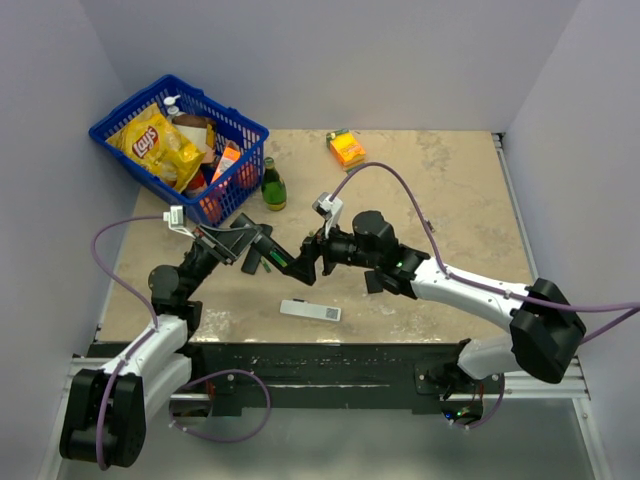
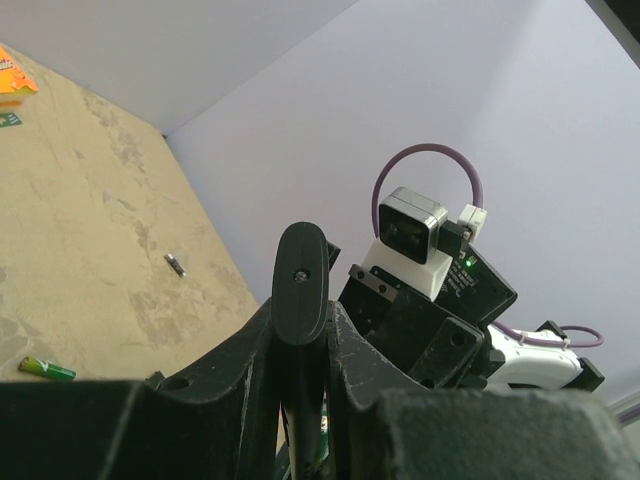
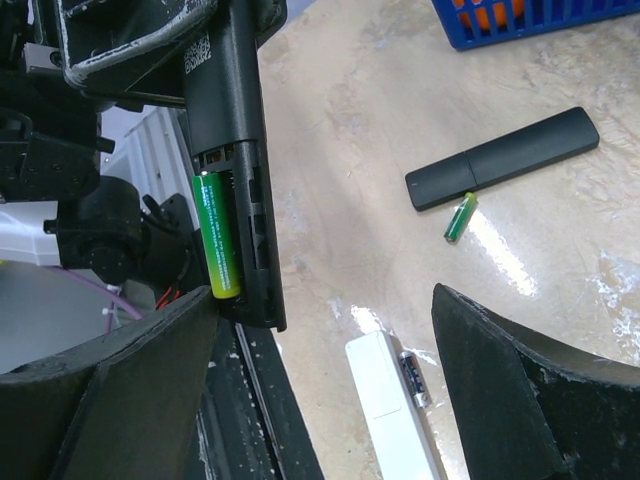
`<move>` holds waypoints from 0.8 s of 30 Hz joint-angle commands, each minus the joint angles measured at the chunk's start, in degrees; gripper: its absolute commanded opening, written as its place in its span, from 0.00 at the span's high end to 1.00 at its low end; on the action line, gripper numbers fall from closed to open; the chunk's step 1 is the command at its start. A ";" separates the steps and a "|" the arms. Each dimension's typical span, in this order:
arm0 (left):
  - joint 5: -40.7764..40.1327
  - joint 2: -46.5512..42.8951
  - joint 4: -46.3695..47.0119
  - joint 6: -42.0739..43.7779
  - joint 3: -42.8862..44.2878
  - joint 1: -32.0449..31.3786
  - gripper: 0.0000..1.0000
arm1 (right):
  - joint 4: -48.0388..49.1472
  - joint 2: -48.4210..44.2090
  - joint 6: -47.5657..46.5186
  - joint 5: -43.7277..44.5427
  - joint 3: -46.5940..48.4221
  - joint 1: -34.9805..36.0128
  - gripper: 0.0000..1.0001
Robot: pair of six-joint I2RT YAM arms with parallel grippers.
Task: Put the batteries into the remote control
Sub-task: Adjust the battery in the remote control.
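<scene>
The left claw [image 2: 300,322] is clamped tight on the remote [image 3: 235,130], holding it off the bench [image 3: 380,90] with its open bay turned toward the right claw [image 3: 325,320]. One battery [image 3: 218,235] sits in the bay's left channel, and the channel beside it looks empty. The right claw is spread wide with nothing in it, just beside the bay.

A loose battery [image 3: 459,217] lies on the bench near the seam of a long black device [image 3: 500,160]. That is probably another remote, though the view does not settle it.

The step in hand seems to be fetching that loose battery. It is round and will roll if nudged, so the right claw should come straight down across its width and pinch it mid-length, with the fingers clear of the device. To seat it, line it up along the empty channel, press one end in first, then tip the other end down. The left claw should keep the remote steady against that push.
</scene>
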 commanded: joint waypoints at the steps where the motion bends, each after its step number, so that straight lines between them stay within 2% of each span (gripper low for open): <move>1: 0.60 -1.03 3.30 -0.31 2.46 0.06 1.00 | 0.67 -0.65 -1.63 -2.05 1.96 0.10 0.11; 4: 0.78 -0.94 2.69 0.39 2.46 0.06 1.00 | -0.39 -1.88 -2.07 -2.41 1.96 0.10 0.10; 9: 0.78 -0.42 2.24 1.01 2.37 0.06 1.00 | -2.14 -4.25 -2.25 -0.56 2.23 0.10 0.02; 24: 1.74 -0.50 2.60 1.18 2.81 0.06 1.00 | -0.30 -2.23 -0.14 1.72 3.19 -1.22 0.05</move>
